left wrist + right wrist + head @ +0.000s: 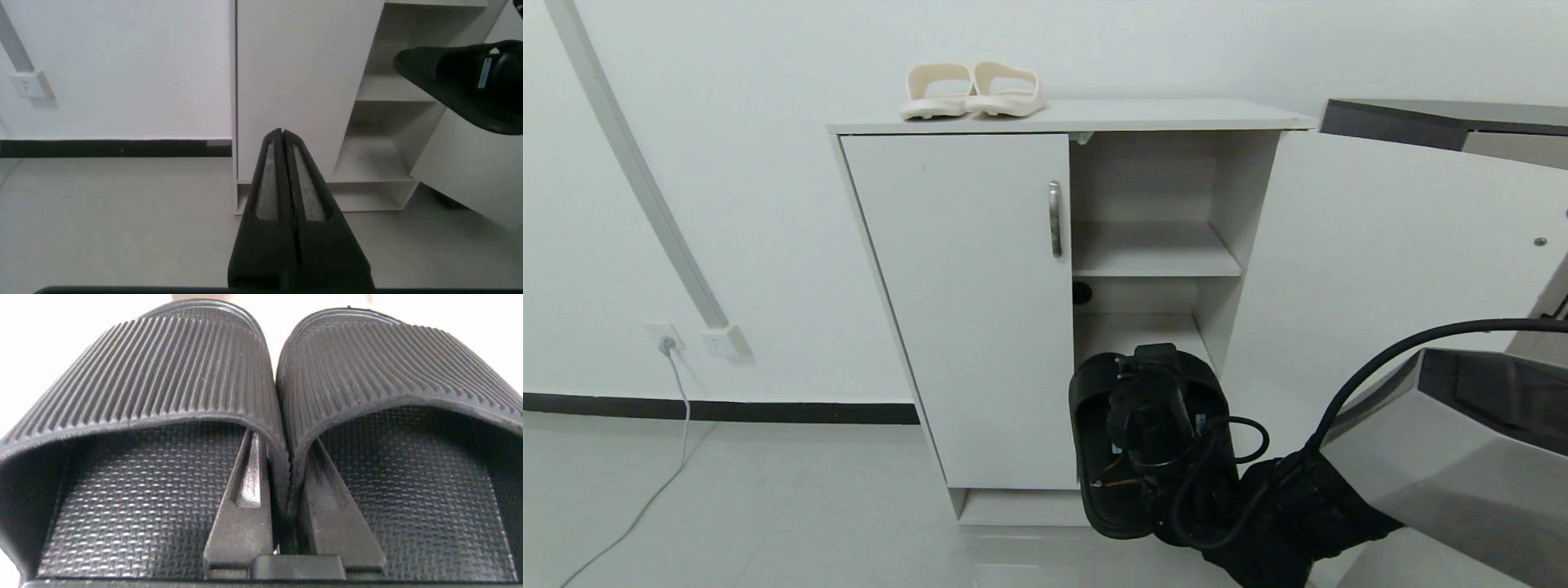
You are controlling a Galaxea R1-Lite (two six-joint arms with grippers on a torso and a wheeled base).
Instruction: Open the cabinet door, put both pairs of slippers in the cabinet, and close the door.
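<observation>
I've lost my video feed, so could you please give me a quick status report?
Right gripper shut on black slippers, before the lower shelf. Left gripper shut, empty. Cream slippers on cabinet top. Right door open wide.

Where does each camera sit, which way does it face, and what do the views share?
Head: on the head, looking down at the cabinet and beige slippers; right arm shows.
Left wrist: faces the cabinet's open side; left gripper, jaws shut, shows.
Right wrist: looks into the black slippers clamped in the right gripper.
Shared: black slippers, in all three.
</observation>
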